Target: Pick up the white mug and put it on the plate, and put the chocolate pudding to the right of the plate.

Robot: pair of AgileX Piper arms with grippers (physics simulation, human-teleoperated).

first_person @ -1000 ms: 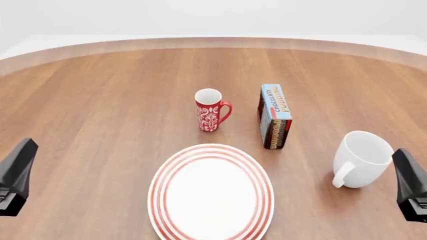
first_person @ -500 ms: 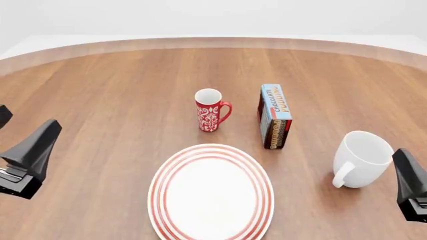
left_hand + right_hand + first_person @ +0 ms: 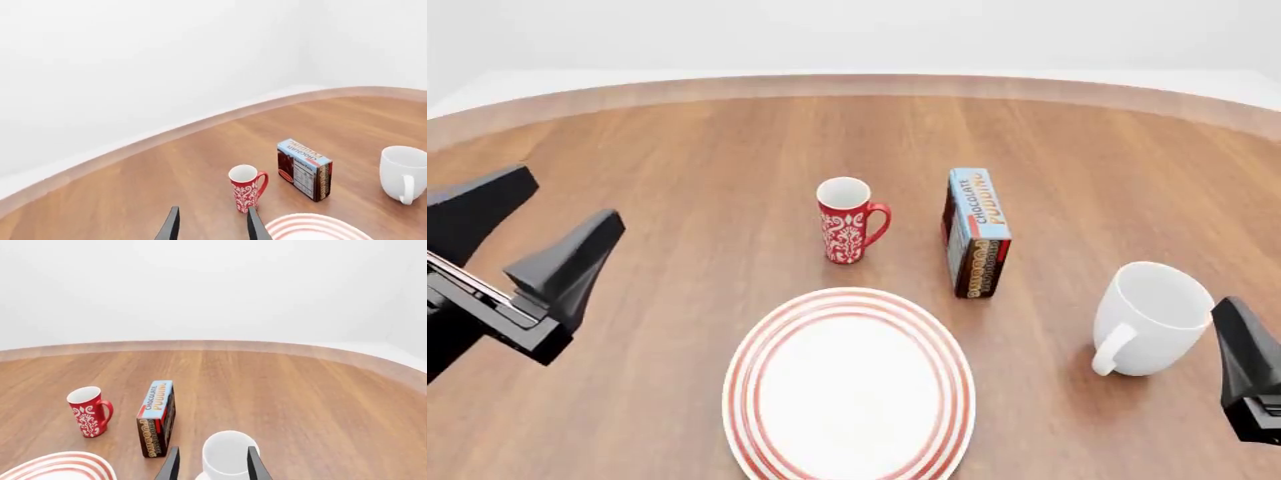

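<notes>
The white mug (image 3: 1154, 315) stands upright at the right of the table, handle toward the near side. The plate (image 3: 847, 385) with red rings lies at the near centre with nothing on it. Behind the plate's right edge, the chocolate pudding (image 3: 977, 232) carton stands upright. My left gripper (image 3: 571, 195) hangs open at the left, well apart from everything. My right gripper (image 3: 1248, 350) sits just right of the mug. In the right wrist view my right gripper (image 3: 213, 450) is open, with the white mug (image 3: 227, 455) just beyond its fingers.
A slim red mug (image 3: 846, 220) with a white pattern stands behind the plate, left of the carton. The round wooden table's far rim (image 3: 854, 85) curves along the back. In the left wrist view the red mug (image 3: 247, 187) lies just ahead of my left gripper (image 3: 212, 215).
My left gripper has moved up and rightward into the scene from the left edge. The right gripper and all objects are unmoved.
</notes>
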